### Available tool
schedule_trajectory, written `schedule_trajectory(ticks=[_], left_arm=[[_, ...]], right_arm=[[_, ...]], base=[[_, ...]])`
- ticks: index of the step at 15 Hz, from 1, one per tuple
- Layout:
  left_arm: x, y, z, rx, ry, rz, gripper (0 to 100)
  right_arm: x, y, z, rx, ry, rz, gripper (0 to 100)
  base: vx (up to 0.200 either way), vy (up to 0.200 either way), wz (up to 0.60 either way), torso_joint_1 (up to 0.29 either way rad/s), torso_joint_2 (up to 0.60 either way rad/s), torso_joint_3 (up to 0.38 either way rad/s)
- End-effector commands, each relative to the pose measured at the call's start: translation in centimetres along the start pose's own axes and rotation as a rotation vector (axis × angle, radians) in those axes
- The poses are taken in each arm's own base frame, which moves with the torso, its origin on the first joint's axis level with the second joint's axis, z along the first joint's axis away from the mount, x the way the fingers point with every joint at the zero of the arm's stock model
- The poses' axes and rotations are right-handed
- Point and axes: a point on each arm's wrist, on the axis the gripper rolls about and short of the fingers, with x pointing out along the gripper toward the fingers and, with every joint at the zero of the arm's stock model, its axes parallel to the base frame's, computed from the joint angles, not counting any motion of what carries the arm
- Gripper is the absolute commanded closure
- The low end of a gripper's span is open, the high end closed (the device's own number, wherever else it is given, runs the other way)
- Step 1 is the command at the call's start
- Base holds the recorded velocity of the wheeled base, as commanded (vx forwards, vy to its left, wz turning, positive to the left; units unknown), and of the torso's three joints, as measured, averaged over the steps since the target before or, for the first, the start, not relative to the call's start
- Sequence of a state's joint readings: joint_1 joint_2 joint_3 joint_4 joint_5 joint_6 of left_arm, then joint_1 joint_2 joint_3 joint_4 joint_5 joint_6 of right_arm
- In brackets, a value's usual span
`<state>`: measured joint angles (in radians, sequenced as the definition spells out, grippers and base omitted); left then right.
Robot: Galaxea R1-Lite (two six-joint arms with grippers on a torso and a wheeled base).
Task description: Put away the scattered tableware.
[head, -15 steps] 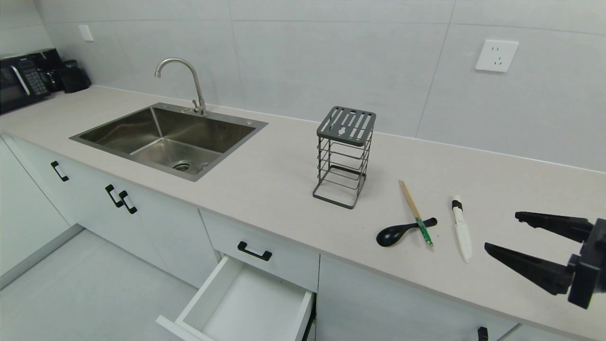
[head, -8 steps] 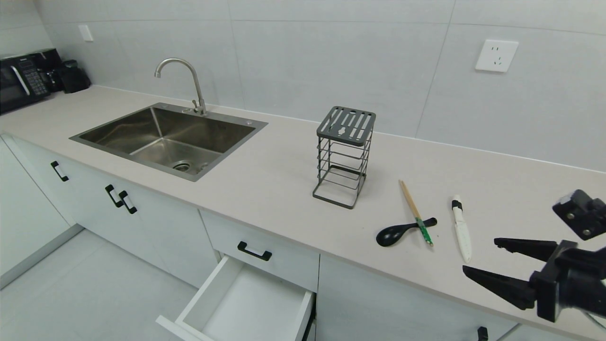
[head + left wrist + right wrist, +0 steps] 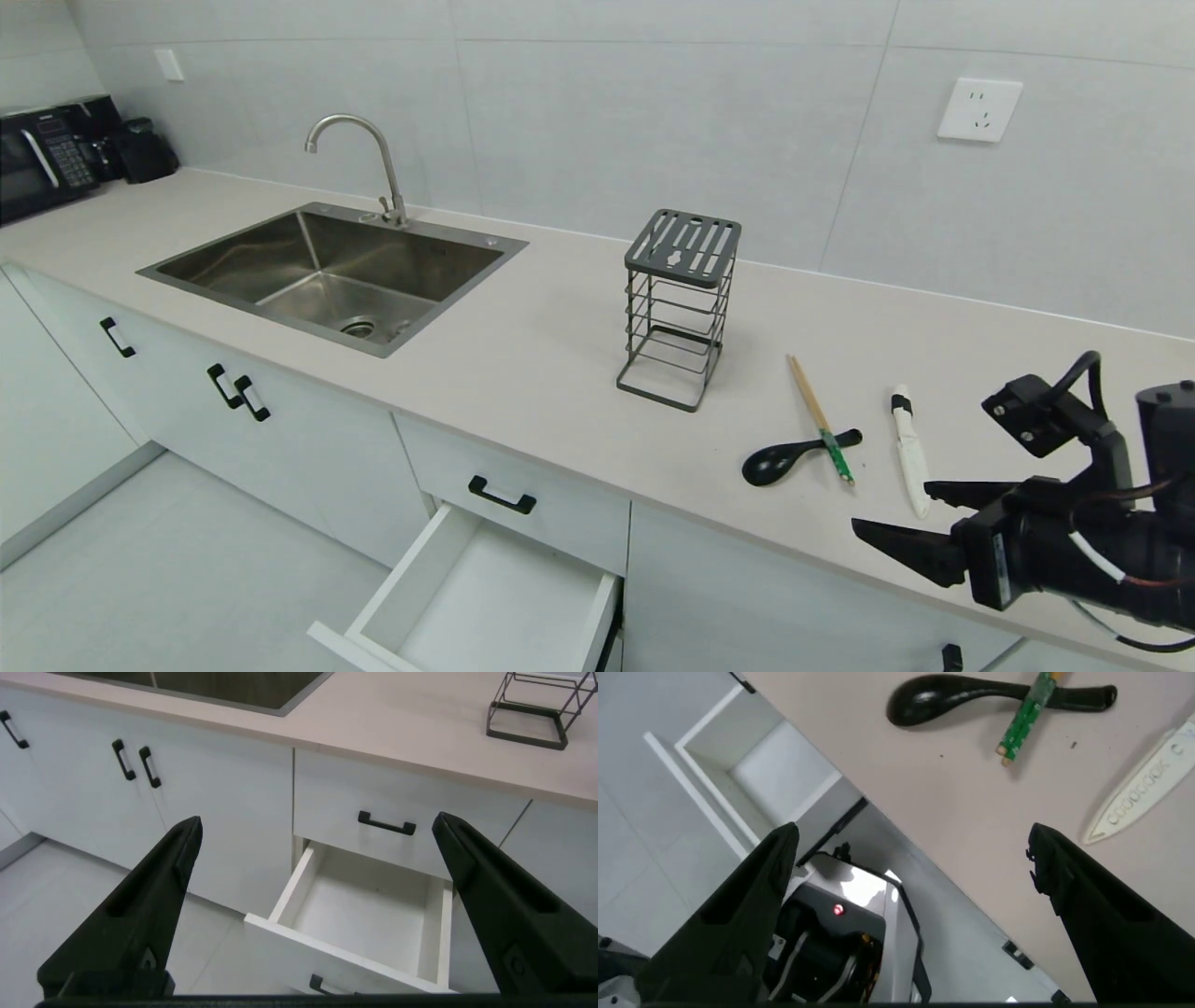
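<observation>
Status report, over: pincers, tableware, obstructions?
Left pincer open, facing open drawer; right pincer open near knife. Spoon, chopstick on counter, untouched. Nothing blocking.

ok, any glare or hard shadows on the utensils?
Head view: diffuse light; the spoon, chopstick and knife cast only faint shadows on the counter; the sink steel reflects softly, nothing blown out. Right wrist view: slight sheen on the spoon bowl. Left wrist view: the open drawer is evenly lit.
</observation>
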<state>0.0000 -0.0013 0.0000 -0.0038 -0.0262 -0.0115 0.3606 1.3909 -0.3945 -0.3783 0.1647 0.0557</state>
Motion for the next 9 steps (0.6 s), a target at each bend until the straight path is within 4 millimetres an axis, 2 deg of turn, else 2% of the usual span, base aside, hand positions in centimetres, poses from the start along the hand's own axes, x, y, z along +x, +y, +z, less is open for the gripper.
schedule_trajectory(ticks=[1,4,9], left_arm=[[0.0,0.0,0.0,-0.001,0.001,0.0,0],[0.0,0.0,0.0,-0.001,0.001,0.0,0],[0.0,0.0,0.0,-0.001,0.001,0.0,0]], right_arm=[[0.9,-0.4,-0.6,0.012,0.049,-0.028,0],[1.7,-0.7,-0.7,0.009,0.076,-0.078,0],[5.8,-1.3,0.7,-0.025,0.12,-0.107,0]], base=[[0.0,0.0,0.0,0.0,0.0,0.0],[0.0,0.0,0.0,0.0,0.0,0.0],[0.0,0.0,0.0,0.0,0.0,0.0]])
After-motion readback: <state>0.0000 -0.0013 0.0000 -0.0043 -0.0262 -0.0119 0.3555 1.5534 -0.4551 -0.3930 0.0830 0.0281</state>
